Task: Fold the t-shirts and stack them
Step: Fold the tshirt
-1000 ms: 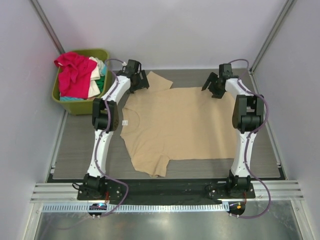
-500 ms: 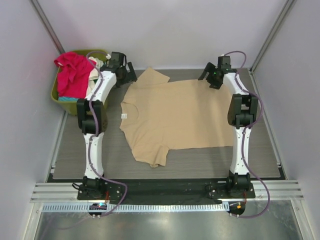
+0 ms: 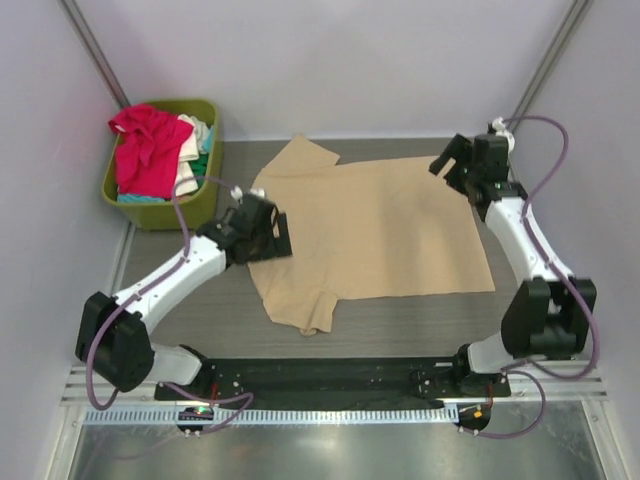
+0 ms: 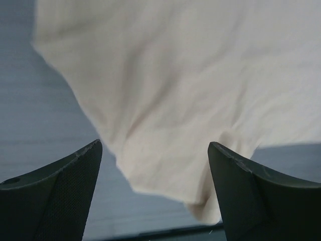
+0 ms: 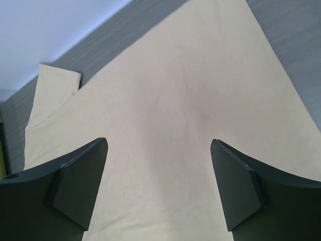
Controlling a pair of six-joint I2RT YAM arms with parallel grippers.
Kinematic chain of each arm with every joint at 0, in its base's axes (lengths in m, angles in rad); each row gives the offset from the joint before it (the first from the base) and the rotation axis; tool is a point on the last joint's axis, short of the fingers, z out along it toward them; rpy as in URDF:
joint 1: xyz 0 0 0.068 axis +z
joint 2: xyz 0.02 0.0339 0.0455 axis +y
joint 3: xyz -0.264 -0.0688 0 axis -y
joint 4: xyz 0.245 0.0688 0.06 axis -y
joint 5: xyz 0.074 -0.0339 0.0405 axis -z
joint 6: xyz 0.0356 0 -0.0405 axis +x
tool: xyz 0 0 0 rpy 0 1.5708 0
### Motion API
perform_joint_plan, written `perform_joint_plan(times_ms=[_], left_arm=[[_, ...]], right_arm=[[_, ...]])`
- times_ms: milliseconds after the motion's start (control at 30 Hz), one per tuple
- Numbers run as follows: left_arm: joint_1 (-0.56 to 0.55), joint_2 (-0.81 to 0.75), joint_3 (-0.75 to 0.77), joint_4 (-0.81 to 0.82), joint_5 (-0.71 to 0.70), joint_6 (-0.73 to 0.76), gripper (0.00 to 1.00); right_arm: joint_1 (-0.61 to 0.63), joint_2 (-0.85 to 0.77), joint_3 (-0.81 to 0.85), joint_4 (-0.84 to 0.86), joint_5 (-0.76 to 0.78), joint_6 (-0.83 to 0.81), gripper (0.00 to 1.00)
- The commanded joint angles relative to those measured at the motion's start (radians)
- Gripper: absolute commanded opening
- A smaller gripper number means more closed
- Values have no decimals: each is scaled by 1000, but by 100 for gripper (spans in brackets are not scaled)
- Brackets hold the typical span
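Top external shows nothing folded yet: tan t-shirt is laid flat mid-counter, other t-shirts are left in basket, left tool and right tool are held wide, empty.

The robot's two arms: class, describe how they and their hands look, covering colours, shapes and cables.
Both match. The left arm and right arm have white tubular links joined by chunky black joints, with a thin purple cable looping along each. The left hand and right hand are black, each with two wedge-shaped fingers.
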Motion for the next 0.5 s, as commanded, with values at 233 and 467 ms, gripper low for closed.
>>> perform_joint_plan(times_ms=[233, 467], left_arm=[[-428, -203, -313, 67, 22, -237, 81], [-500, -146, -341, 89, 16, -234, 76]], right_arm=[[-10, -523, -478, -50, 69, 122, 98], [-64, -619, -543, -172, 118, 122, 100]])
